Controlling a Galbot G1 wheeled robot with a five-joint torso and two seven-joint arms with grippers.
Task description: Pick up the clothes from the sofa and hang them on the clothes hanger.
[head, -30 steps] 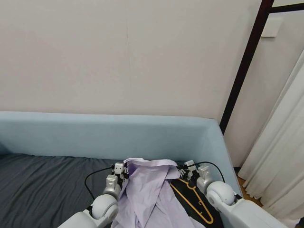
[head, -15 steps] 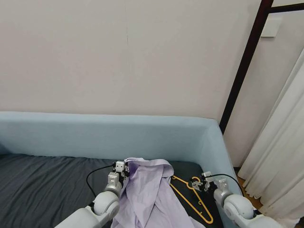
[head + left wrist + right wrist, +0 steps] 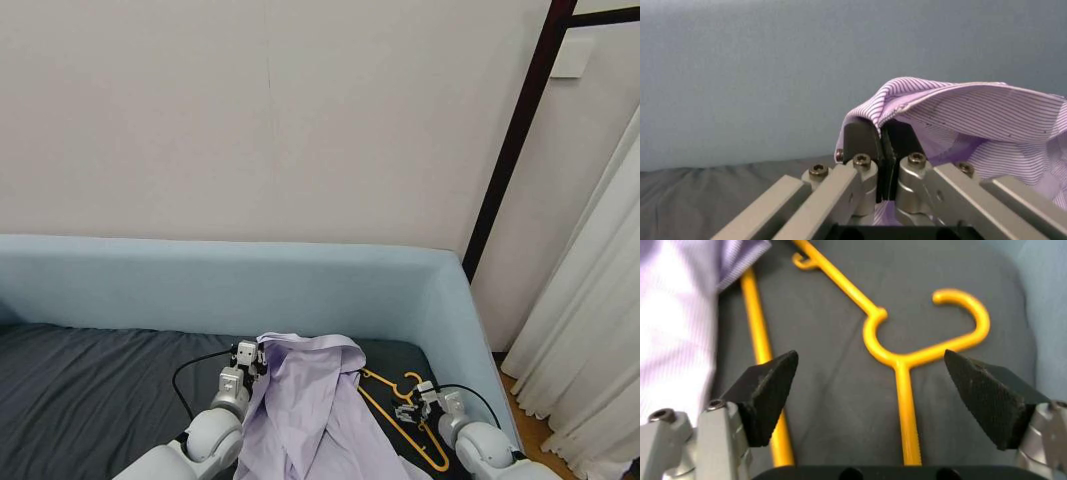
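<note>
Left gripper (image 3: 881, 134): it is shut tight on a small fold at the top of the purple shirt (image 3: 310, 395). It holds the fold up over the sofa (image 3: 200, 280), close to the blue back.

Right gripper (image 3: 870, 360): its fingers are spread wide and it holds nothing. It hangs just over the yellow hanger (image 3: 897, 362), at the right end of the seat.

Shirt: it droops from the left gripper toward the near side. I cannot tell where its bottom end lies.

Hanger: it lies flat on the dark seat, just right of the shirt. Its hook lies beyond the two wide fingers. One arm of it runs under the shirt's edge.

What could go wrong first: the left pinch is only a little bit of cloth. A tug could make the shirt slip out and fall.

What could go wrong next: the hanger is thin and lies flat. The fingers could slide off it or grab the seat cloth too.

What could go wrong last: the shirt lies on one hanger arm, so lifting the hanger could drag the shirt.
</note>
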